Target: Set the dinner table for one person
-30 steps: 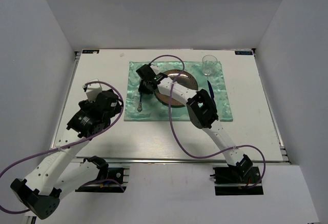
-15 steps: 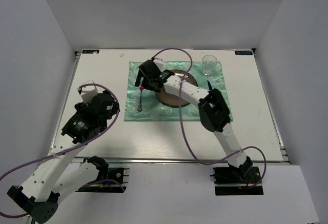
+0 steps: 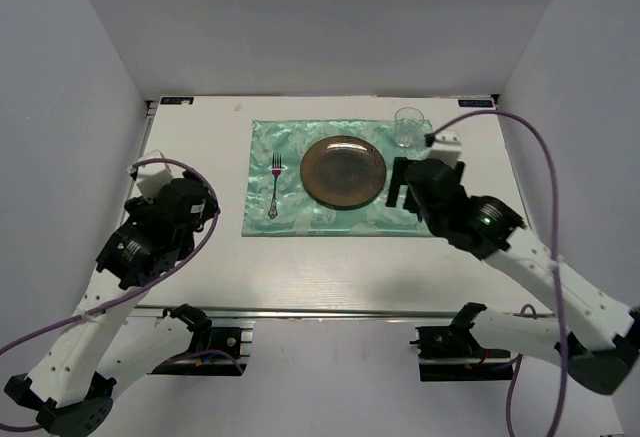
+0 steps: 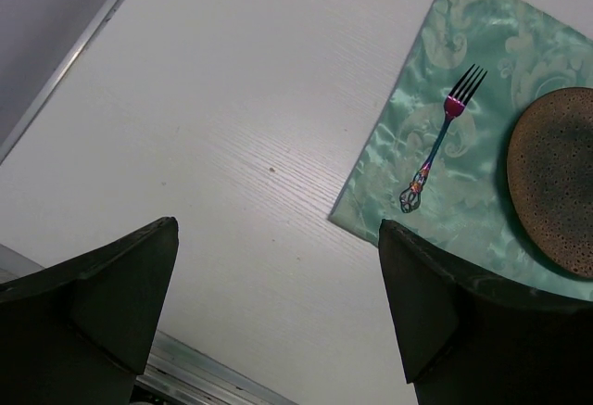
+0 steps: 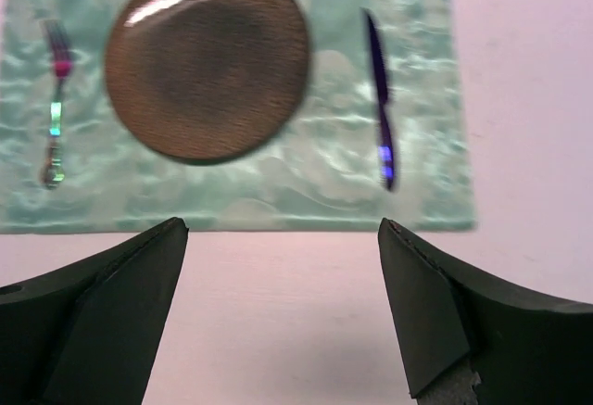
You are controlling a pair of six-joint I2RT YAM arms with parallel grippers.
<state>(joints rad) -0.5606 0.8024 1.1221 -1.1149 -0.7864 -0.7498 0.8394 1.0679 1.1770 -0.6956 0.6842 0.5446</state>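
On the white dinner table (image 3: 200,137) lies a green placemat (image 3: 340,219) with a brown plate (image 3: 343,171) at its middle. A fork (image 3: 275,185) lies left of the plate, tines pointing away. A clear glass (image 3: 407,127) stands at the mat's far right corner. A blue knife (image 5: 378,99) lies right of the plate. My right gripper (image 5: 283,229) hangs open and empty over the right part of the mat. My left gripper (image 4: 278,229) is open and empty too, above the table's near left part, well left of the fork (image 4: 443,136).
A metal rail (image 4: 185,373) runs along the near edge of the table. White walls close in the far side and both flanks. The right arm (image 3: 480,222) covers the mat's right edge in the top view.
My right arm has drawn back from the fork across the plate to the right side, and its jaws have opened. The fork stays on the mat. My left arm has pulled back slightly.
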